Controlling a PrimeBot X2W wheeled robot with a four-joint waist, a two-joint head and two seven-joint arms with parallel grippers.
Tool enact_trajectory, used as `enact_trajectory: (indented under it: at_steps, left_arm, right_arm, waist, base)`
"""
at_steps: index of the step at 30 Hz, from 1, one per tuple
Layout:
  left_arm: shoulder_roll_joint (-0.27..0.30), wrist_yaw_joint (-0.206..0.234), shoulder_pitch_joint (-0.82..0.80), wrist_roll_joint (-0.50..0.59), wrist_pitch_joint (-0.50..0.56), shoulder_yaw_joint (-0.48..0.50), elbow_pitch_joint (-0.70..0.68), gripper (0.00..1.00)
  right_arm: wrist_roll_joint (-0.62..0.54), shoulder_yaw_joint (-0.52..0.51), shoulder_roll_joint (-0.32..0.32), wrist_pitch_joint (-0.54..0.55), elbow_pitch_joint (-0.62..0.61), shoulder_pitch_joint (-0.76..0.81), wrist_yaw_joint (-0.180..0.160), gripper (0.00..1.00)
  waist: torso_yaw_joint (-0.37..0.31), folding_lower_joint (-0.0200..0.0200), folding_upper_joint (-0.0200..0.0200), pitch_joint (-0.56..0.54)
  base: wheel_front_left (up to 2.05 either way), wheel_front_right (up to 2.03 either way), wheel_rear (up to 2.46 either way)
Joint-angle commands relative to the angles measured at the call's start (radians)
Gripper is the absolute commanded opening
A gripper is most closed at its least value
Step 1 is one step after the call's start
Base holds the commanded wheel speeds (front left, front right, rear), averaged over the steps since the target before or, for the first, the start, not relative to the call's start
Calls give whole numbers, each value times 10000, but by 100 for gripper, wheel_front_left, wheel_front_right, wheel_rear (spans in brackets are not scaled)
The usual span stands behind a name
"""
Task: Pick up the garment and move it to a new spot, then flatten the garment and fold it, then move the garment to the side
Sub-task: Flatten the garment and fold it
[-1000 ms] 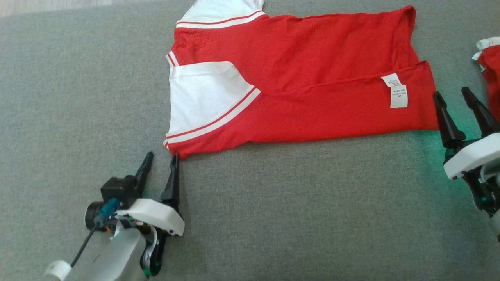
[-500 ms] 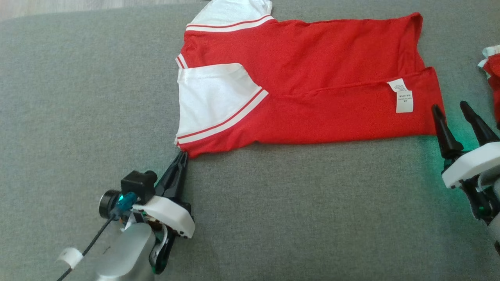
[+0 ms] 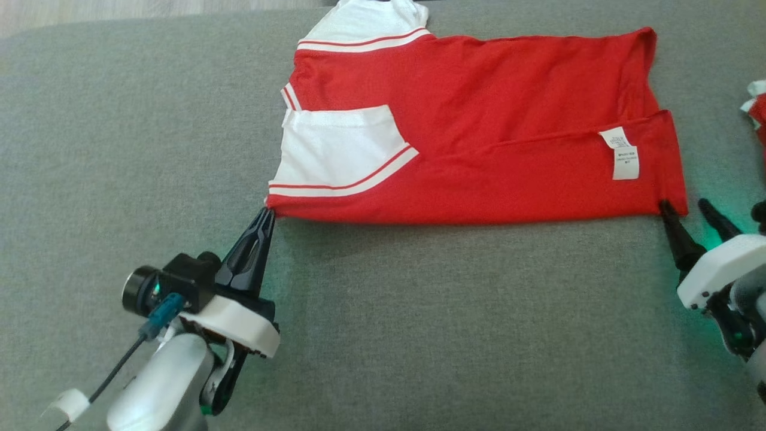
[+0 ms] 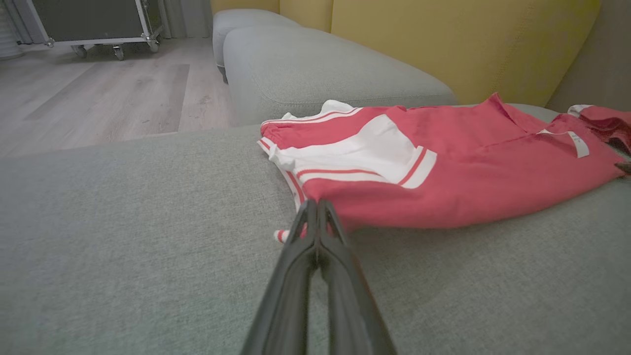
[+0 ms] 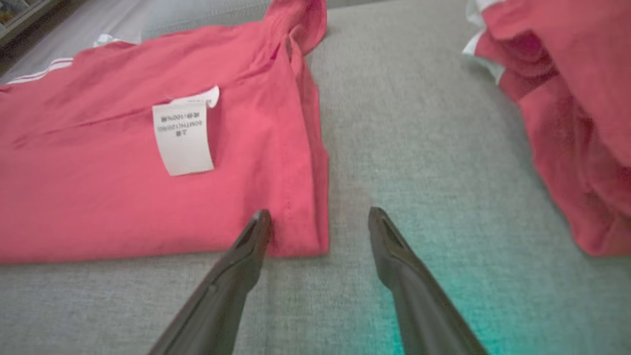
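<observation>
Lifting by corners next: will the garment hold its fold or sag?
Likely floppy: the red garment lies limp and creased, so its middle should sag. Probably light: the left gripper, pinching one corner, seems to raise that edge.

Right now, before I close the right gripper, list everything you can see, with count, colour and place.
garment: one, red with white sleeves and stripes, spread across the seat cushion
care label: one, white, on the garment near its right end
second garment: one, red with white trim, bunched at the right
seat cushion: one, grey, under both garments
backrest: one, yellow, behind the cushion
floor: one, pale wood, beyond the cushion's left end
wheeled case: one, dark with metal frame, far off on the floor
left gripper: one, dark fingers, shut on the garment's near left corner
right gripper: one, dark fingers, open, straddling the garment's near right corner
</observation>
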Motion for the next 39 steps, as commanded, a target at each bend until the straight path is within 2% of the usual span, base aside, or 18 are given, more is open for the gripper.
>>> enact_trajectory:
  at_steps: [1, 2, 3, 4, 8, 13, 24, 29, 33, 34, 35, 36, 37, 38, 39]
  left_arm:
    - [322, 120, -184, 78, -21, 422, -321, 0]
    - [378, 157, -138, 66, 40, 431, -488, 0]
    - [433, 191, -89, 56, 90, 440, -633, 0]
    - [478, 235, -28, 51, 135, 443, -771, 0]
    - [633, 449, 314, 43, 338, 411, -1297, 0]
    - [862, 762, 1009, -34, 540, 393, -2013, 0]
    - [1193, 1169, 3413, -679, 1073, 25, -3352, 0]
    - [1219, 1230, 4055, -904, 1137, -120, -3651, 0]
    - [1182, 1240, 4163, -967, 1224, -221, -3668, 0]
    - [1162, 1230, 4133, -969, 1243, -243, -3626, 0]
    - [1134, 1210, 4079, -972, 1266, -267, -3567, 0]
    - [1077, 1167, 4010, -1022, 1314, -288, -3486, 0]
    - [1017, 1136, 3910, -1049, 1340, -298, -3377, 0]
    - [961, 1107, 3795, -1051, 1350, -309, -3242, 24]
    - [895, 1079, 3676, -1048, 1362, -328, -3101, 76]
  right_arm:
    - [80, 112, -143, -2, -137, -114, -7, 90]
    - [192, 155, -138, 109, -129, -136, -7, 49]
    - [293, 210, -141, 210, -138, -154, -7, 13]
    - [393, 273, -153, 296, -166, -162, -7, 0]
    - [654, 483, -367, 457, -238, -126, -7, 0]
    - [703, 759, -930, 266, -584, 182, -7, 0]
    - [886, 1276, -2251, 400, -1670, 1797, -7, 0]
    - [962, 1138, -2542, 429, -2041, 2647, -7, 0]
    - [940, 865, -2530, 431, -2181, 3050, -7, 0]
    - [905, 791, -2491, 438, -2194, 3097, -7, 4]
    - [861, 716, -2451, 448, -2202, 3135, -7, 39]
    - [814, 627, -2402, 444, -2208, 3157, -7, 85]
    - [765, 542, -2349, 440, -2225, 3170, -7, 100]
    - [705, 456, -2298, 438, -2259, 3168, -7, 100]
    - [631, 370, -2255, 426, -2303, 3159, -7, 100]
  waist:
    - [26, 0, -1, 21]
    - [48, 0, -1, 31]
    - [64, 0, -1, 33]
    - [82, 0, -1, 26]
    - [137, 0, -1, -107]
    - [130, 0, -1, -434]
    - [81, 0, -1, -1112]
    - [79, 0, -1, -1273]
    - [55, 0, -1, -1290]
    - [50, 0, -1, -1291]
    - [52, 0, -1, -1285]
    - [58, 0, -1, -1274]
    - [62, 0, -1, -1263]
    - [52, 0, -1, -1243]
    - [36, 0, -1, -1222]
  base:
    - [0, 0, 0]
    - [0, 0, 0]
    - [0, 0, 0]
    - [0, 0, 0]
    - [0, 0, 0]
    - [0, 0, 0]
    - [0, 0, 0]
    - [0, 0, 0]
    - [0, 0, 0]
    - [0, 0, 0]
    - [0, 0, 0]
    - [0, 0, 0]
    - [0, 0, 0]
    - [0, 0, 0]
    - [0, 0, 0]
